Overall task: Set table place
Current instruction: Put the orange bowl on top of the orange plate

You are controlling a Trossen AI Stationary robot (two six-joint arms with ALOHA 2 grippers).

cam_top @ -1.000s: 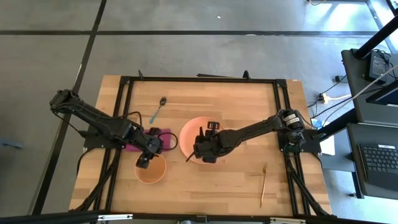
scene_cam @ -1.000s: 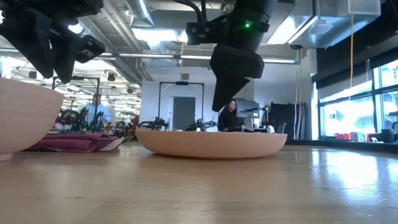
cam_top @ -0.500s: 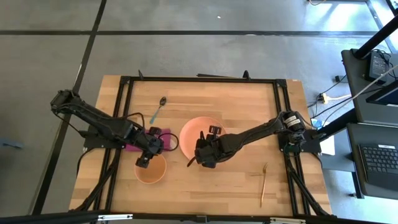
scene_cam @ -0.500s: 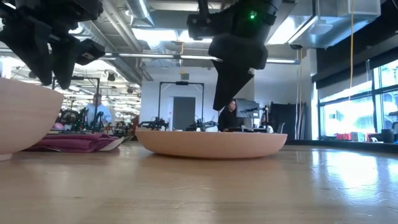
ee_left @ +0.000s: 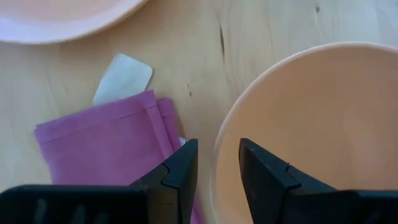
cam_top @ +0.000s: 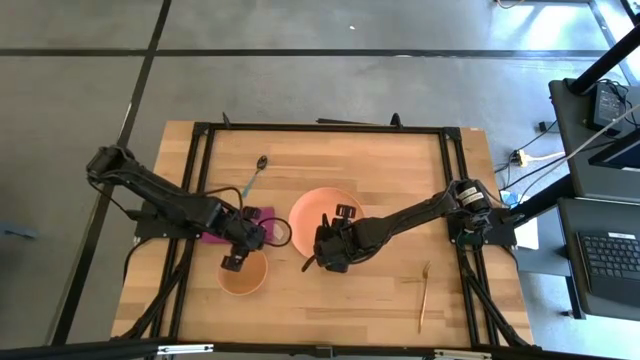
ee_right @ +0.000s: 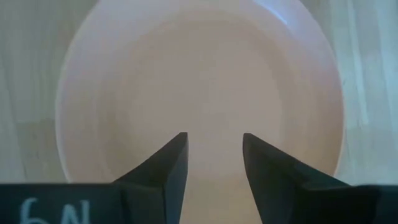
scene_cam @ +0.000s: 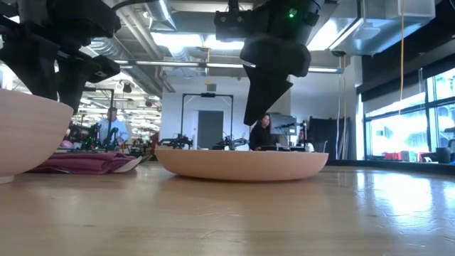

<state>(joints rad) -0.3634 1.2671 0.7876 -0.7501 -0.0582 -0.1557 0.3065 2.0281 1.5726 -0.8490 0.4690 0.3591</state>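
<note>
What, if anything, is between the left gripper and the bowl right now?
Nothing visible. The left gripper is open, and its fingers straddle the rim of the bowl, one outside and one inside. The napkin lies beside the bowl, not between them. The right gripper hangs over the plate.

Laptop (cam_top: 608,262) beside seated people (scene_cam: 110,125)

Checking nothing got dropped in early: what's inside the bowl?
The bowl shows only bare salmon-orange inside. The left gripper has its jaws open astride the rim by the napkin. The fingers hide a little of that rim.
</note>
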